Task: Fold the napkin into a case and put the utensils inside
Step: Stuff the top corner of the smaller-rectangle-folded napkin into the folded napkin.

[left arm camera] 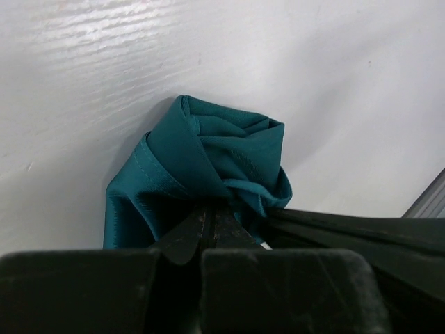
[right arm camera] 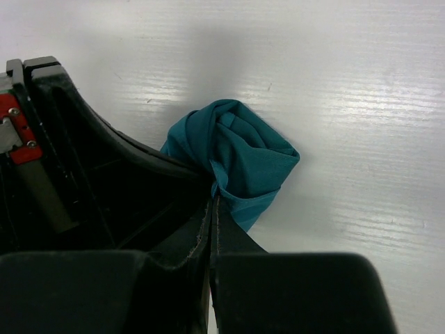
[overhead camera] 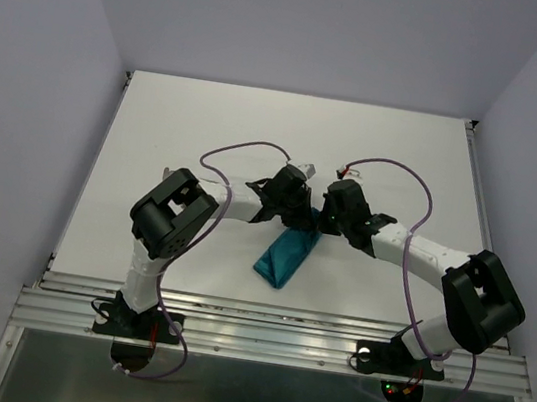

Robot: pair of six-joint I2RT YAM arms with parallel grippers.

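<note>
A teal napkin (overhead camera: 283,259) lies bunched into a narrow, tapering bundle on a white table (overhead camera: 198,130). At the napkin's far end, the left tool (left arm camera: 212,212) and the right tool (right arm camera: 213,202) are each pinched shut on a gathered fold, side by side. The cloth is judged light, limp and slightly slick, so hems or corners are best gripped, not loose middles. No cutlery can be seen near the napkin; each grip is crowded only by the other tool.
</note>
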